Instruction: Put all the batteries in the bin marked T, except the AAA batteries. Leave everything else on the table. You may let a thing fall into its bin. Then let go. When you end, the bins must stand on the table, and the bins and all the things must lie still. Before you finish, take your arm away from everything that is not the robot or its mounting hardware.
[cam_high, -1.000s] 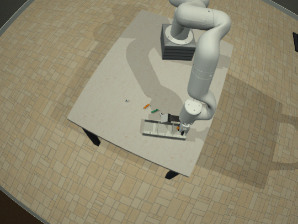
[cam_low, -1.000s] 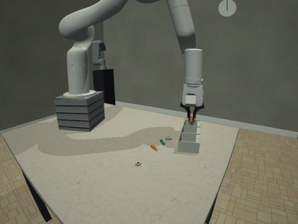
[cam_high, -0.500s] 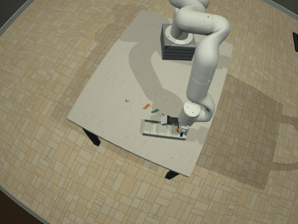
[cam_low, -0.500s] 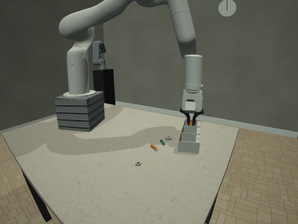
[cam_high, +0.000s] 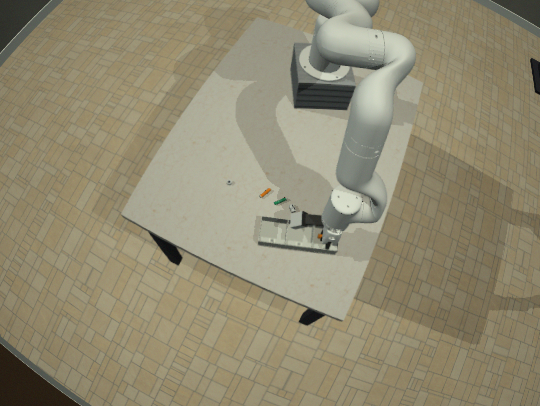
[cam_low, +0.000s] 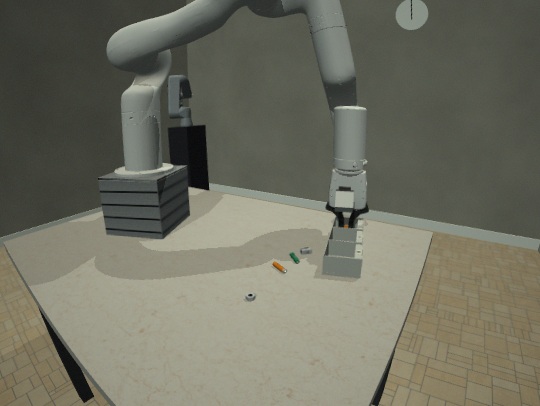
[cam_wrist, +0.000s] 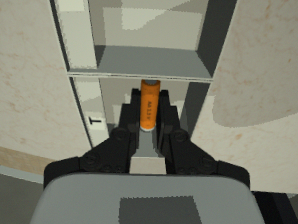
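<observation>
Three batteries: two orange (cam_wrist: 149, 104) (cam_low: 279, 267), one green (cam_low: 294, 258); one nut (cam_low: 250, 297); one small grey block (cam_low: 306, 250).

Even light, soft arm shadows, curved edges on top view

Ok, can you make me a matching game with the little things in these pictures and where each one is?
Things:
1. orange battery with the grey cap
2. green battery
3. small round nut
4. second orange battery

Places:
A. alone on the table, far from the bins
B. on the table between the other orange battery and a small grey piece
C. clamped in the tool, above the T bin
D. on the table, between the nut and the green battery

Pairs: 1-C, 2-B, 3-A, 4-D
</observation>
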